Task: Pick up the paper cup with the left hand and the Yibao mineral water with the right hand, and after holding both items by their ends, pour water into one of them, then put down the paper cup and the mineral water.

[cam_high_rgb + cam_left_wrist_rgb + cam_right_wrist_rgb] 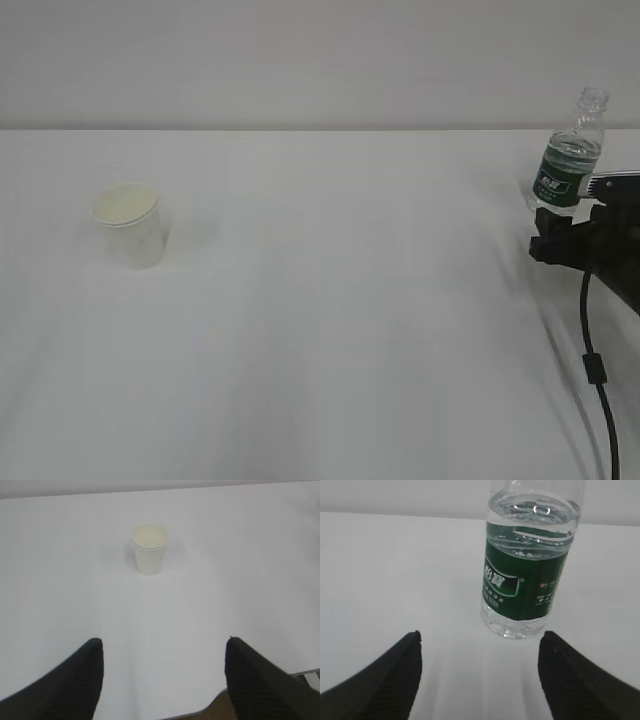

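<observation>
Right tool (480, 672) agape before bottle (527, 575)

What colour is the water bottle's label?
Dark green with white lettering, on the Yibao mineral water; clearest in the right wrist view.

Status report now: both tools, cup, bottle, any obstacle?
Left tool open, short of paper cup. Right tool open, near water bottle. Nothing held. Path clear.

Paper cup (130, 226) upright on the table (340, 330), far left. Yibao mineral water (568, 154) upright at the far right, well apart from it. Right hand (560, 245) just in front of the bottle; left hand (162, 672) well short of the cup.
</observation>
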Tool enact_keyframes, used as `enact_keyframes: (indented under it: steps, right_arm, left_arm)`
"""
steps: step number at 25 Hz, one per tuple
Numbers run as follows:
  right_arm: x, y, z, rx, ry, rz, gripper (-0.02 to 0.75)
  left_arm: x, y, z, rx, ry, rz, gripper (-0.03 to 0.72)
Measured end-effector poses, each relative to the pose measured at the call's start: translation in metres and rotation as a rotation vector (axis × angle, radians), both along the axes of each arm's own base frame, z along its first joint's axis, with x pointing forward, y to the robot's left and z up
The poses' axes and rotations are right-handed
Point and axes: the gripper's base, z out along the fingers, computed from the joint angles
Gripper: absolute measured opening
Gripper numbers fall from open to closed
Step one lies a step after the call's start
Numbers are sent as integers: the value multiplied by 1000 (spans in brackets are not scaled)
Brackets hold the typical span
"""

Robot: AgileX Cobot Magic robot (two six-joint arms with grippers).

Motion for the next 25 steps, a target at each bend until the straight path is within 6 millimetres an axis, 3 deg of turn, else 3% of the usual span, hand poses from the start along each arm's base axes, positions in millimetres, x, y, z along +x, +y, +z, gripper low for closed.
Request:
enact_keyframes:
  steps: [12,25]
  right_arm:
    - [22,-4,-6,9,-33,-43,552]
    - [41,-10,7,12,-95,-64,552]
  left_arm:
    - [0,0,-1,1,8,-1,537]
    - [0,0,-1,3,8,-2,537]
